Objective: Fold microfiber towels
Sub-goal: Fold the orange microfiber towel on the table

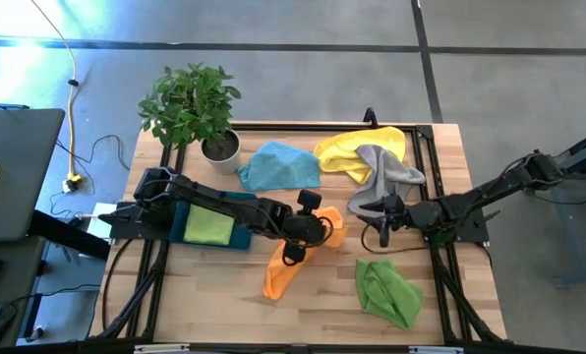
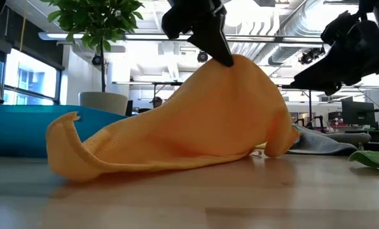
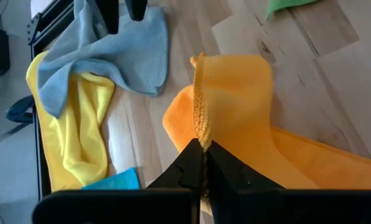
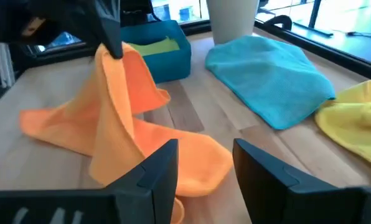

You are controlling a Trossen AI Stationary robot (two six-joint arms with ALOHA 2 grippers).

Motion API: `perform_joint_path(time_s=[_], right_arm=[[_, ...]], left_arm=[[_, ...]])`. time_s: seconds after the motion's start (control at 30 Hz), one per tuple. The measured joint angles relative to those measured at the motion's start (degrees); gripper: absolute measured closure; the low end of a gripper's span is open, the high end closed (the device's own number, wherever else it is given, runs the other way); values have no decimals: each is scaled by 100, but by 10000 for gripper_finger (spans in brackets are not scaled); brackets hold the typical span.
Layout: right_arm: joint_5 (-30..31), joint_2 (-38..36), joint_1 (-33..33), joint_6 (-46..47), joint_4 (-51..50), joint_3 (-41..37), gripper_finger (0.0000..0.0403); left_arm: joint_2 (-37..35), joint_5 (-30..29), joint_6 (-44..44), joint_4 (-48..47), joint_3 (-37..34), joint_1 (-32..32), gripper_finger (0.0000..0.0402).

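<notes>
The lime green towel point(image 1: 208, 225) in the tray point(image 1: 180, 224) lies partly hidden under the left arm.

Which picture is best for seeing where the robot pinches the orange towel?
The left wrist view: the left gripper is shut on the orange towel right at its hem. The low view shows it lifted into a peak, the right wrist view shows it from the side, and the high view shows it small.

left arm stretched across the table toward centre, wrist bent down, left gripper point(image 1: 295, 253) fingers point(image 3: 188, 168) pinched tight together on a cloth edge, raised off the surface. right arm reaches in from the right side, right gripper point(image 1: 383, 218) held well above the table, jaws parted, gripping nothing.
</notes>
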Motion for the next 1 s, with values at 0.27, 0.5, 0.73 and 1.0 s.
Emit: perform_joint_path(time_s=[0.27, 0.5, 0.73, 1.0], right_arm=[[-970, 218, 1, 136, 371, 0, 256], [-1460, 1126, 2, -746, 1581, 0, 255], [-1407, 1956, -1, -1207, 2583, 0, 228], [-1634, 2671, -146, -1431, 2943, 526, 210]], left_arm=[[0, -2, 116, 16, 2, -2, 398], [0, 2, 154, 25, 2, -2, 398], [0, 46, 81, 35, 2, -15, 398], [0, 79, 61, 283, 9, -50, 398]])
